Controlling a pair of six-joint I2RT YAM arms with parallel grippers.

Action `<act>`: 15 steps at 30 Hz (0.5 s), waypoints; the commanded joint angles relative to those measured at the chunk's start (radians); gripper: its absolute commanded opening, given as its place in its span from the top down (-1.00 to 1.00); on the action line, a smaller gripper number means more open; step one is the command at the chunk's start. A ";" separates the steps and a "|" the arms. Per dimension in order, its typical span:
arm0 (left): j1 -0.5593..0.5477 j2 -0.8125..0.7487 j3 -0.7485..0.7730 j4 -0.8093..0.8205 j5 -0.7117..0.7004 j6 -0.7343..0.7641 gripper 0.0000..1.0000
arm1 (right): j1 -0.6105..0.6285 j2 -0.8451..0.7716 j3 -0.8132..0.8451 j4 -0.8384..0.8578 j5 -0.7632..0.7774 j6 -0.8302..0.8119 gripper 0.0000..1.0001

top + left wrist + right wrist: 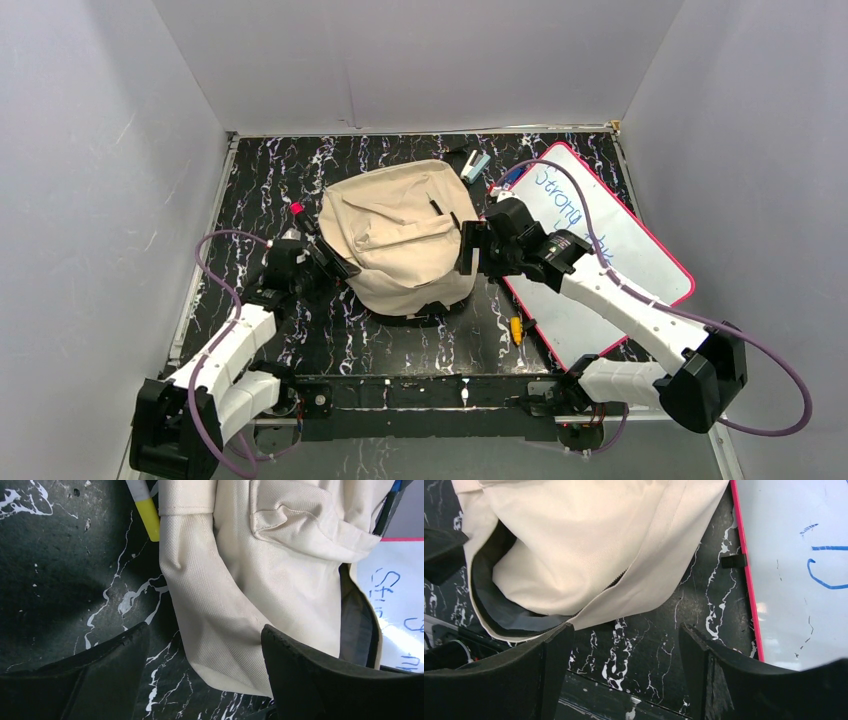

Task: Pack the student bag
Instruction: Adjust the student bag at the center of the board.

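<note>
**Limp cloth bag mid-counter, both jaws open at its sides**

Student bag (400,235) sits approx. centre of the black marbled counter (300,160), slumped in a creased heap between the two arms. Pink-framed whiteboard (610,255) lies just beside it on the right. Small loose bits around: yellow-tipped marker (148,520) near the bag's edge, a red-tipped item (297,209) at its left, and a small pale thing (475,164) behind it, too small to ID.

Left gripper (202,635): jaws spread wide, with a corner of the cream fabric lying between them. It's not pinched, nothing held. Right gripper (621,630): jaws also wide apart, hovering at the bag's right side, mostly bare counter between them, holding nothing.

Handling, my read:
- Soft, no stiffness. Folds and sags everywhere, so it won't keep a shape or stay open w/o support.
- Prob. light. Looks empty or near empty, though the inside is mostly hidden.
- Woven cloth, not slippery; a pinch should hold OK. Not fragile.
- Flat panels are a bad grab, as the fabric will just bunch up and drag.

Where to hold: the mouth shows in the right wrist view, w/ grey lining and black zipper (616,577) along the rim. Best bet is to pinch that zipper edge, one gripper each side, and pull apart so the opening stays wide. Black straps are an alt. hold for shifting the whole bag. Risk: the rim folds shut once either side lets go.
</note>
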 commanded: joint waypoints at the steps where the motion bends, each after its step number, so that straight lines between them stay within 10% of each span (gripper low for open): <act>1: -0.002 0.005 -0.027 0.066 0.003 -0.061 -0.55 | -0.024 -0.010 0.046 0.073 -0.007 0.035 -0.69; 15: -0.002 0.136 0.016 0.130 -0.056 -0.026 0.78 | -0.050 0.041 0.080 0.034 0.028 0.025 -0.71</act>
